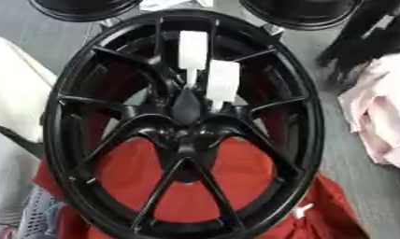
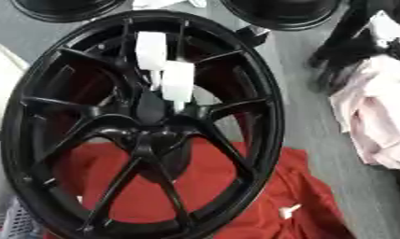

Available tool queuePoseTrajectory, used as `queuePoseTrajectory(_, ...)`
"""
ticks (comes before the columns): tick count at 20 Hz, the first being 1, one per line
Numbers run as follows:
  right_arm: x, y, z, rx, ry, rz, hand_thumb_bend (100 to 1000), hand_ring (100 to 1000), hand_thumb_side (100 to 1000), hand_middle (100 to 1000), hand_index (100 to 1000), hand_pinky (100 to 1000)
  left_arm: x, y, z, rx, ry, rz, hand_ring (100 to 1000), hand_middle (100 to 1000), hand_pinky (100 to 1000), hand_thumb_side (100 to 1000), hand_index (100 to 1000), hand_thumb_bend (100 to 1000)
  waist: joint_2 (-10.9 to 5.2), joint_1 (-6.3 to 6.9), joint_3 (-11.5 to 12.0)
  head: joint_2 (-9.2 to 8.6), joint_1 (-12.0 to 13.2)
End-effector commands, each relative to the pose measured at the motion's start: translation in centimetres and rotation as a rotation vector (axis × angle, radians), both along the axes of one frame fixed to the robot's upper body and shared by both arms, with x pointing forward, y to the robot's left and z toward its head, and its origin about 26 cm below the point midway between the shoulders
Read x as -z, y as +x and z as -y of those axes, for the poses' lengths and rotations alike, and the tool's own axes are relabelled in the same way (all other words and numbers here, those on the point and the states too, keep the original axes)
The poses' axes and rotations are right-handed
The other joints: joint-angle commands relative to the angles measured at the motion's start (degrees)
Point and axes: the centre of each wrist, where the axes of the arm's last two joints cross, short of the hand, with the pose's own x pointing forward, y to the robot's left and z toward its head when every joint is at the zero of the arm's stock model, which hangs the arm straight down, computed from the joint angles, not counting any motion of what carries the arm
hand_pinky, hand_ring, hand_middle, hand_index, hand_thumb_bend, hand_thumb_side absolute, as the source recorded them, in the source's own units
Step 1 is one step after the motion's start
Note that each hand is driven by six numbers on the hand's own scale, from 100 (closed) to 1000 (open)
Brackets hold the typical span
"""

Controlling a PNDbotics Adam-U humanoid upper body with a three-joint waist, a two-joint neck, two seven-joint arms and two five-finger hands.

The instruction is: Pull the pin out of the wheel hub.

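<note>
Filling most of both views, a black wheel [image 1: 183,123] with thin paired spokes lies tilted, its rim running from the upper centre down to the bottom edge. Hub [image 1: 185,112] sits slightly above the middle of the wheel, where the spokes meet. Two white blocky pieces stand at the hub: the upper white piece [image 1: 193,50] narrows to a thin stem that runs down toward the hub; the lower white piece [image 1: 222,81] sits just beside it to the right, its narrow end touching the hub's upper right. Cannot tell which of them is the pin, nor whether they are joined. No robot hand shows in either view, so finger state cannot be told; nothing is seen gripping or touching the white pieces. Red cloth [image 1: 187,186] lies under the lower half of the wheel, showing between the spokes. Two more dark round rims [image 1: 85,9] lie at the top edge. Pale pink fabric [image 2: 375,112] is bunched at the right, apart from the wheel.
</note>
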Motion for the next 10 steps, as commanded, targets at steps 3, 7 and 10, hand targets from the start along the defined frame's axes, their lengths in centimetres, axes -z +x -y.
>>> queuePoseTrajectory(3, -3.2, -0.6, -1.1, -0.001, -0.261, -0.059, 100, 793, 296, 706, 748, 847, -0.8, -0.4, -0.1, 0.007, 0.038, 0.024, 714, 644, 825, 788, 866, 100, -1.57, -0.29, 0.2, -0.68, -0.3)
queuePoseTrajectory(7, -4.3, -0.7, -2.0, -0.022, -0.385, -0.107, 100, 800, 313, 715, 762, 847, -0.9, -0.4, 0.0, 0.016, 0.044, 0.022, 714, 645, 825, 788, 866, 100, -1.53, -0.48, 0.8, -0.98, -0.7)
queuePoseTrajectory(10, -4.8, -0.7, -2.6, -0.027, -0.468, -0.151, 100, 804, 333, 720, 769, 847, -0.9, -0.3, 0.1, 0.021, 0.048, 0.022, 714, 645, 825, 788, 866, 100, -1.49, -0.65, 1.1, -1.17, -1.1)
